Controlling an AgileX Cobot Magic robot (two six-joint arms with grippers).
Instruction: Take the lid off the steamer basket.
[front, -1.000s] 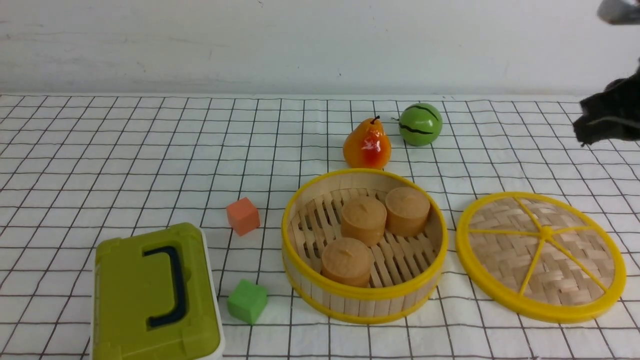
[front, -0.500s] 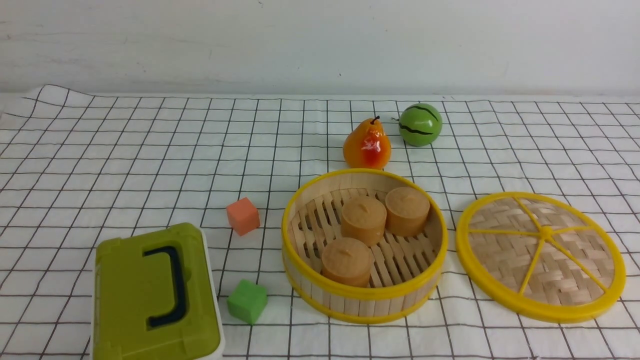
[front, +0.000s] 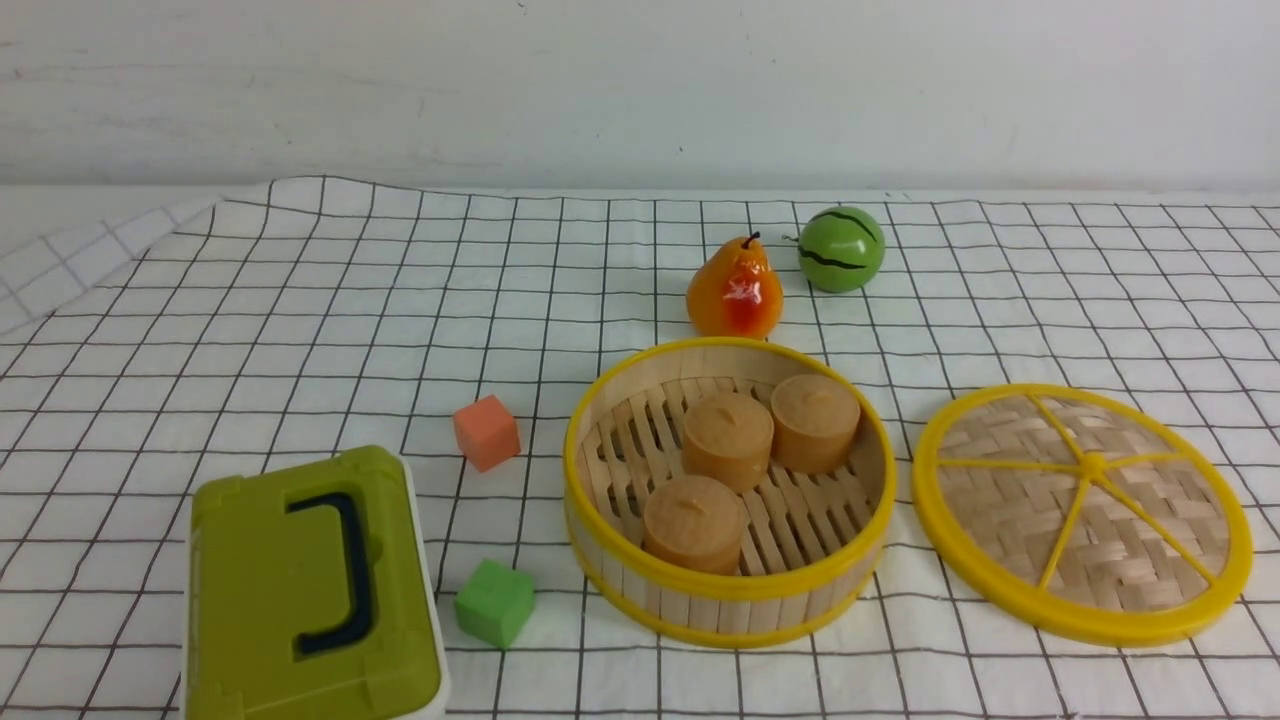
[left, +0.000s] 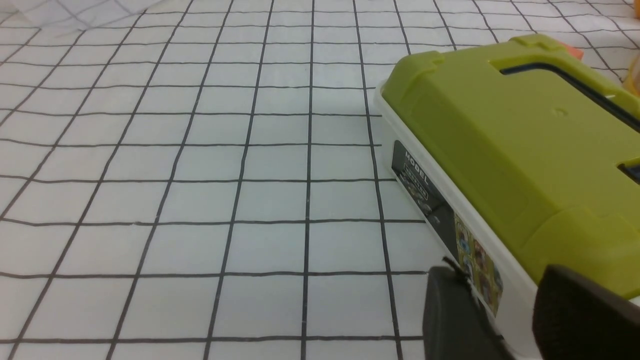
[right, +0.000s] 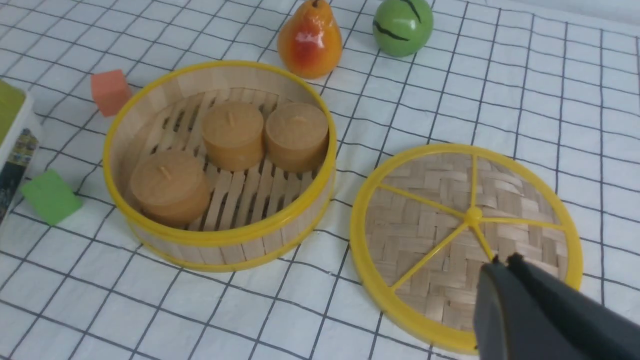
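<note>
Looking from the front, I saw the lid (front: 1082, 513) flat on the bench (front: 300, 330), just right of the steamer basket (front: 720, 600) and not touching it; neither arm showed. At my left wrist, my left jaws stood apart, empty, beside the olive box (left: 500, 140). At my right wrist, my right jaws were together, empty, over the lid. I judged the removal done; next called only for keeping clear.

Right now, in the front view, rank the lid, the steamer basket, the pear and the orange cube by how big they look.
steamer basket and lid: about alike, not ranked apart
pear, farther back
orange cube, smallest
</note>
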